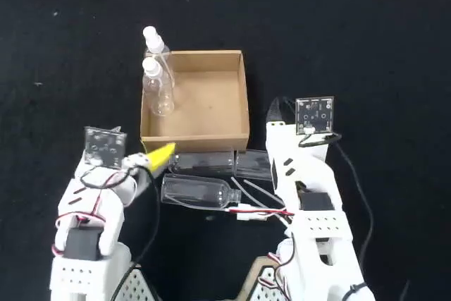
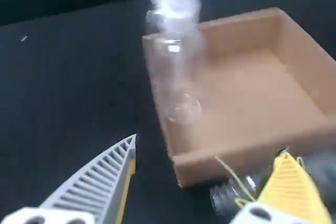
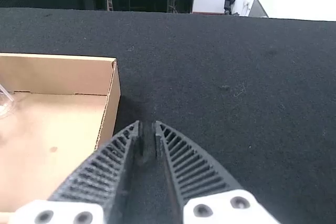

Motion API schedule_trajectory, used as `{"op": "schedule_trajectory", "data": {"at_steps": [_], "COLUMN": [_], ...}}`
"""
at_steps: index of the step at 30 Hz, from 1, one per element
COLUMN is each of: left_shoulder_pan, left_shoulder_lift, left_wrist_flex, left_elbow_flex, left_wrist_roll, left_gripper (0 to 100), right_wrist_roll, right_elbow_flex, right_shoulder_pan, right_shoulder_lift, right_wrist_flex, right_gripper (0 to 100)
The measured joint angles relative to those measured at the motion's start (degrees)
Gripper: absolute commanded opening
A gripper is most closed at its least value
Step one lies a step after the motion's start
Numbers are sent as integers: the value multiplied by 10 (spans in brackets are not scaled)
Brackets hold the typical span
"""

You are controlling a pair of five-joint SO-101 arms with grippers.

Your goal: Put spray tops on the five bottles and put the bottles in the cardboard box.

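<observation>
Lying bottles: one clear bottle (image 1: 194,192) lies on its side on the black table (image 1: 380,54) between the two arms. Its neck points toward the right arm. A second lying bottle (image 1: 202,162) rests just past it, along the front wall of the box. A third bottle (image 1: 254,164) lies next to that one, partly hidden by the right arm.
Cable plug: a white plug on the robot's cables lies on the table, just beside the neck of the clear bottle and close to the right arm.
Left hand: the left hand (image 1: 158,156) (image 2: 209,148) has its two fingers far apart and holds nothing. Its yellow finger (image 2: 286,187) is just beside the end of the second lying bottle, near the box's front left corner.
Right hand: the right hand (image 1: 276,109) (image 3: 147,125) has its black fingers pressed almost together with nothing between them. It sits beside the right wall of the box.
Box: the cardboard box (image 1: 211,135) (image 2: 294,45) (image 3: 107,108) sits with its top open, past the lying bottles.
Standing bottles: a capped bottle (image 1: 156,89) (image 2: 178,77) with a white top stands inside the box by the left wall. A far bottle (image 1: 153,47), also with a white top, stands at the far left corner. I cannot tell if it is inside.
</observation>
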Motion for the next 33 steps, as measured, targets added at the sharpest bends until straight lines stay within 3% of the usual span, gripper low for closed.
{"op": "schedule_trajectory", "data": {"at_steps": [6,13,19,23,33], "left_shoulder_pan": [100,126,218,270,273], "left_shoulder_lift": [25,215,376,463,624], "left_wrist_flex": [164,185,215,188,25], "left_elbow_flex": [-135,-190,-264,-273,-273], "left_wrist_roll": [-90,-172,-223,-253,-259], "left_gripper": [275,278,277,277,275], "right_wrist_roll": [0,0,0,0,0], "right_elbow_flex": [0,0,0,0,0], "right_shoulder_pan": [0,14,28,53,58], "right_shoulder_lift": [0,0,0,0,0], "right_wrist_flex": [0,0,0,0,0], "right_gripper": [25,25,25,24,25]}}
